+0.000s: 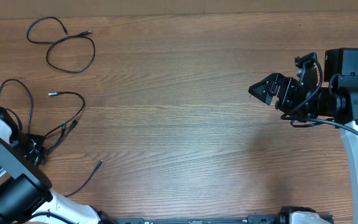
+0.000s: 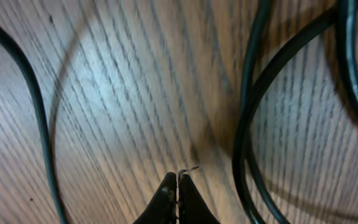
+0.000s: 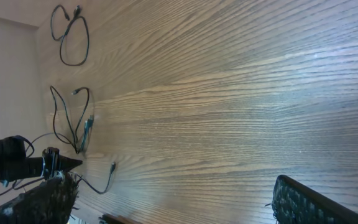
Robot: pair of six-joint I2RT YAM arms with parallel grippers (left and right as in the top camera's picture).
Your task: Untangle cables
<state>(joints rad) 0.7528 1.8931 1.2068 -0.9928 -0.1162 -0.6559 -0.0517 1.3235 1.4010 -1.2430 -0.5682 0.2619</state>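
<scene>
Left pincer pinched shut, low over the bench amid the tangled cables at left-centre. No cord visibly gripped. Separated cable lies upper left. Right pincer wide, empty, likely held clear at right.

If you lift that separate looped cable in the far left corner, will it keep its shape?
Probably not: the looped cable lies in loose flat curves, so it should sag. It looks thin, so likely light. Its plug ends may dangle and snag.
</scene>
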